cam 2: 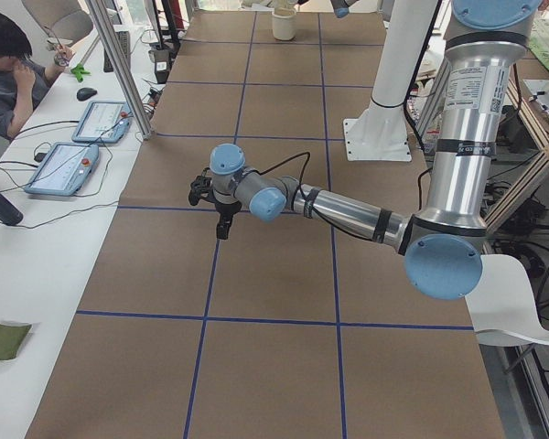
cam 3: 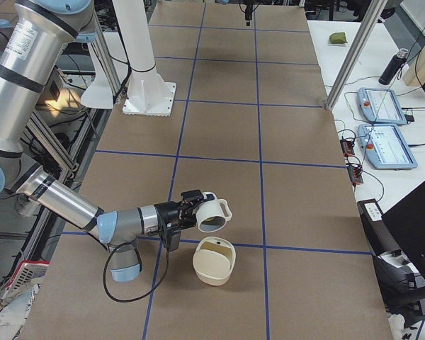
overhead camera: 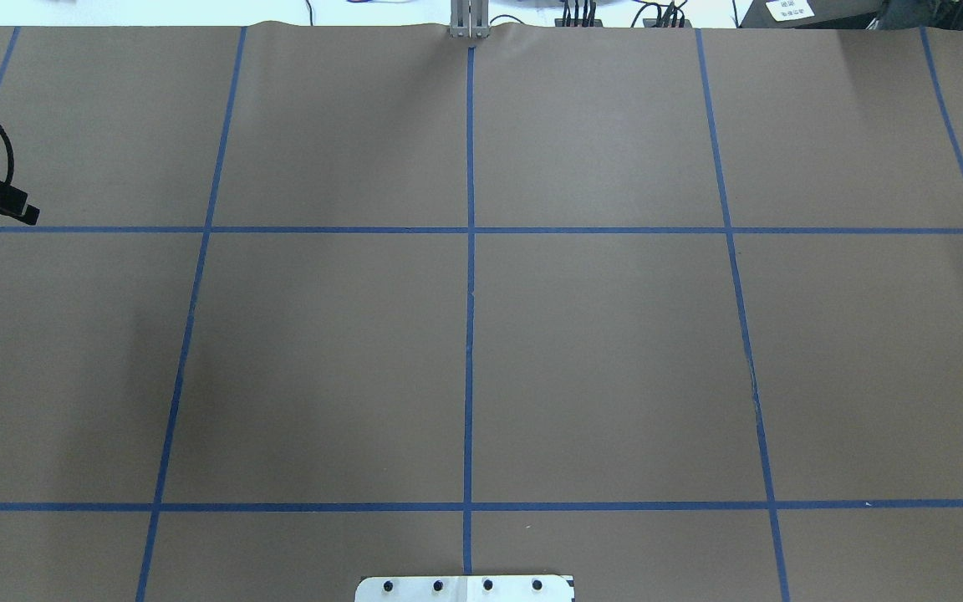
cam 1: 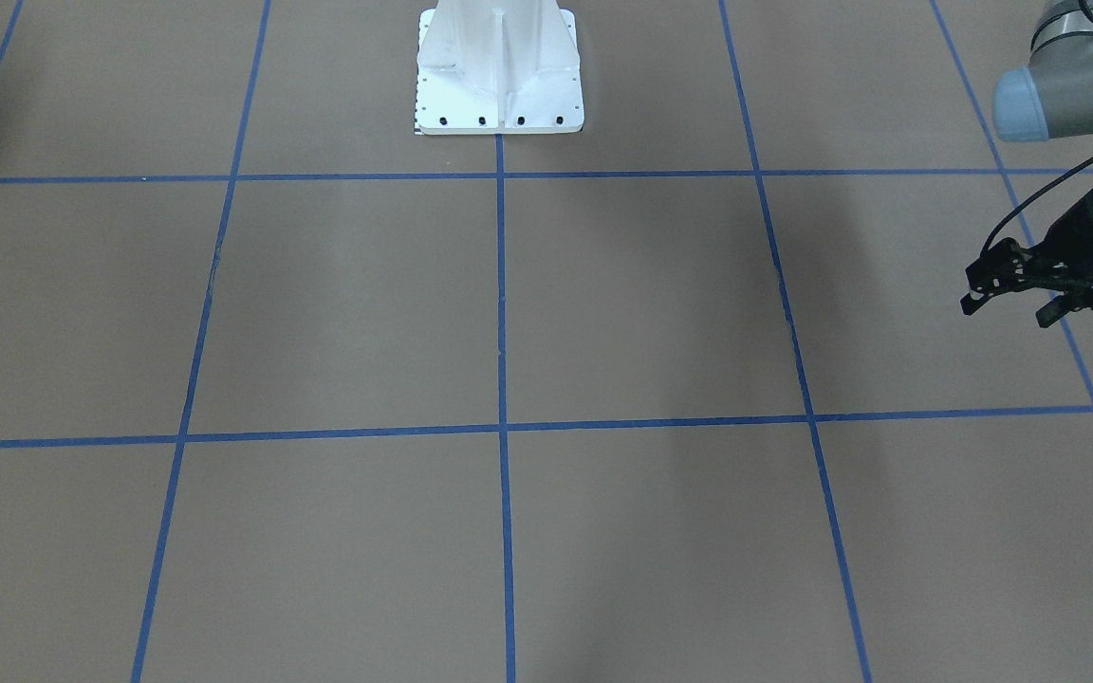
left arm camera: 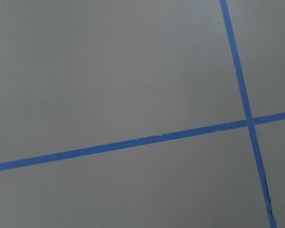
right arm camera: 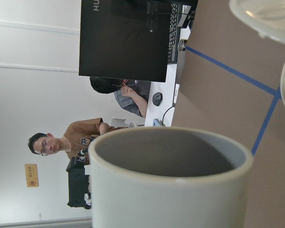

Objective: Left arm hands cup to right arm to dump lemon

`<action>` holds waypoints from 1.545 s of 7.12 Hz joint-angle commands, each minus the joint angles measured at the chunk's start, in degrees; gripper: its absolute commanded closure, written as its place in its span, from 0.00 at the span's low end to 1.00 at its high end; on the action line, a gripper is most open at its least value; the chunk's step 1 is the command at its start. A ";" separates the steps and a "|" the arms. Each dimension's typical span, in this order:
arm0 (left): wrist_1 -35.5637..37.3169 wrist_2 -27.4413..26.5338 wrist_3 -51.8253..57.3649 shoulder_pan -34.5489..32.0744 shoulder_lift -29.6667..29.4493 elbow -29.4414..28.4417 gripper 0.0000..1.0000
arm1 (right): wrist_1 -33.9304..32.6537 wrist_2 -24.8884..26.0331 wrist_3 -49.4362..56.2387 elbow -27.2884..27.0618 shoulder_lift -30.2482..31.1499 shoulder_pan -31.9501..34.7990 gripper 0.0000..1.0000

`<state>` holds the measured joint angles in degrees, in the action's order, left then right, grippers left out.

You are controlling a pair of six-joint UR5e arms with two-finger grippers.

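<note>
Exterior right is where the right gripper (cam 3: pixel 195 207) is seen at the cup (cam 3: pixel 214 212); whether its fingers are squeezed cannot be told. The cup is held up off the table (cam 3: pixel 297 212) and tipped on its side right by a cream bowl (cam 3: pixel 212 263), likely so the lemon is dumped there. No lemon is seen. The left gripper (cam 1: pixel 1007 305) is spread apart and empty, parked far away.

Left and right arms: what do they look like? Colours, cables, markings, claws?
Both arms are silver tubes with pale blue joint caps and black rings. The left arm carries a printed label on its thickest tube; a black cable runs to the black left claw. The right arm has a looping black cable by the black right claw.
</note>
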<state>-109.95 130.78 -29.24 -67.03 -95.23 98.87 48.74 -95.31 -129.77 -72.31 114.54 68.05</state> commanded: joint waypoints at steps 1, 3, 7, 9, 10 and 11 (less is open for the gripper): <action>0.00 0.00 0.06 -0.21 -0.04 0.01 0.00 | 1.45 0.13 -9.93 0.76 -1.15 2.16 0.79; 0.00 0.00 -0.02 -0.21 0.04 0.01 0.00 | 1.45 1.00 -17.40 1.63 -2.03 4.71 0.78; 0.09 0.00 -0.02 -0.30 0.04 0.36 0.00 | 8.81 7.48 -28.04 4.01 -4.22 5.51 0.77; 0.53 0.00 -0.02 -0.30 0.04 0.54 0.00 | 9.18 8.48 -31.13 4.10 -5.38 5.43 0.78; 0.53 0.00 -0.02 -0.30 0.13 0.54 0.00 | 9.18 8.48 -34.55 4.02 -5.38 5.43 0.78; 0.53 0.00 -0.02 -0.21 0.13 0.45 0.00 | 9.10 8.48 -35.97 4.01 -5.38 5.43 0.77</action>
<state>-109.45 130.78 -29.26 -67.31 -95.14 99.36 57.85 -86.93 -163.28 -68.29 109.22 73.49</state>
